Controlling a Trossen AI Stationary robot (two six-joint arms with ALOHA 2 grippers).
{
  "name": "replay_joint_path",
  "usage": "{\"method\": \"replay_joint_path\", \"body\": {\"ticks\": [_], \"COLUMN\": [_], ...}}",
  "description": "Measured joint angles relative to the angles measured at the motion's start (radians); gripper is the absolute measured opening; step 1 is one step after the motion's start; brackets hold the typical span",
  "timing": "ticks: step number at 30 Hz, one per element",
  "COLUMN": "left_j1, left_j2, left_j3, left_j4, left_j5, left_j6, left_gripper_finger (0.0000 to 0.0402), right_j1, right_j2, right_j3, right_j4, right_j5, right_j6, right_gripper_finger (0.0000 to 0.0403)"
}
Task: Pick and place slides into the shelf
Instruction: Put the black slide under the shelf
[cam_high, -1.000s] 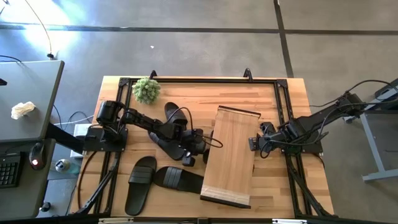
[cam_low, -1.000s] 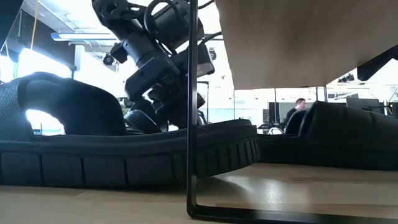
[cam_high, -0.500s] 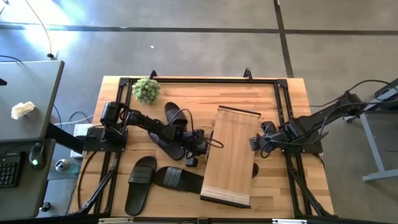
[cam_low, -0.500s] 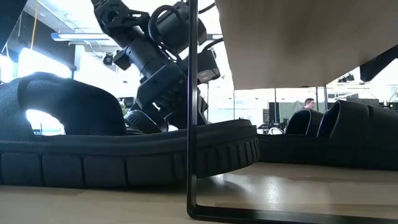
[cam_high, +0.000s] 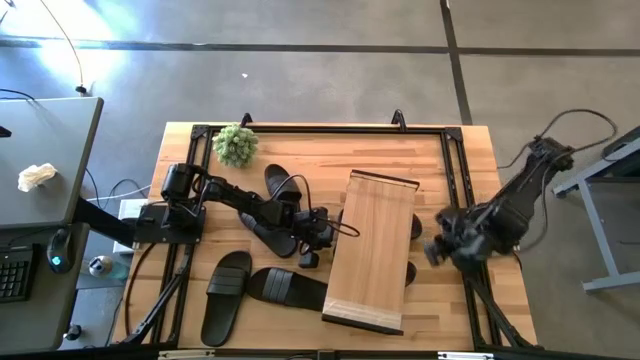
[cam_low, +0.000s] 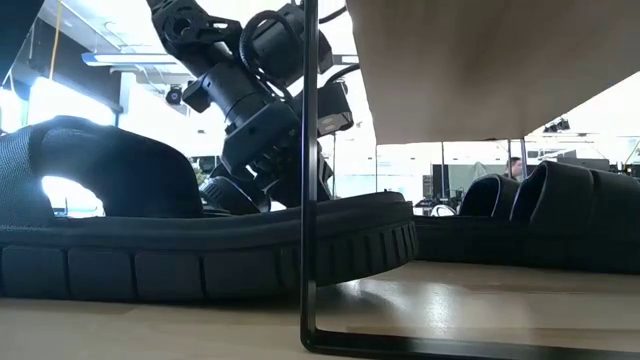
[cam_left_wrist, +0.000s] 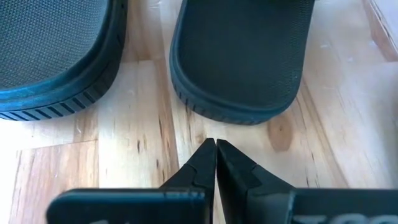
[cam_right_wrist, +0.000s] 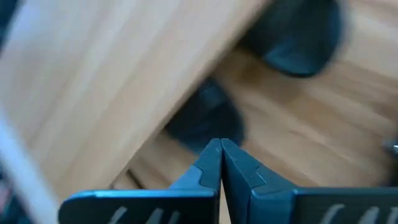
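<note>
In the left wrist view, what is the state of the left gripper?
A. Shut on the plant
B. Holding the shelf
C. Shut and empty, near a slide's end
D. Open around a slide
C: the left gripper is shut, holding nothing, just short of a slide.

The shelf (cam_high: 372, 250) is hiding most of two slides (cam_high: 411, 270) beneath it. The right end effector (cam_high: 435, 250) is showing only as a blur.

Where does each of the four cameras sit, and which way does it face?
High: overhead, straight down on the shelf and both arms.
Low: at tabletop height, looking under the shelf across slides; the left arm hangs behind.
Left wrist: past the shut left pincer at two slides' ends.
Right wrist: past the shut right pincer at the shelf edge.
Shared: high and low both show the shelf.
</note>
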Motion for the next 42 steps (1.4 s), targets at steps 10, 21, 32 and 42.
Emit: {"method": "replay_joint_path", "body": {"ticks": [10, 21, 32, 42], "left_j1": [0.0, 0.0, 0.0, 0.0], "left_j2": [-0.001, -0.001, -0.002, -0.002], "left_j3": [0.0, 0.0, 0.0, 0.0], "left_j4": [0.002, 0.002, -0.059, -0.058], "left_j5": [0.015, 0.045, 0.046, 0.046], "left_j6": [0.0, -0.023, -0.027, -0.028], "left_gripper_finger": [0.0001, 0.0003, 0.0002, 0.0003], "right_j1": [0.256, 0.288, 0.251, 0.235], "right_j2": [0.229, 0.641, 0.802, 0.803], "right_j3": [-0.033, -0.033, -0.033, -0.033], "right_j4": [0.159, 0.452, 0.55, 0.476], "right_j5": [0.045, 0.159, 0.231, 0.248], "right_j6": [0.014, 0.097, 0.073, 0.095], "right_gripper_finger": [0.0, 0.0, 0.0, 0.0]}}
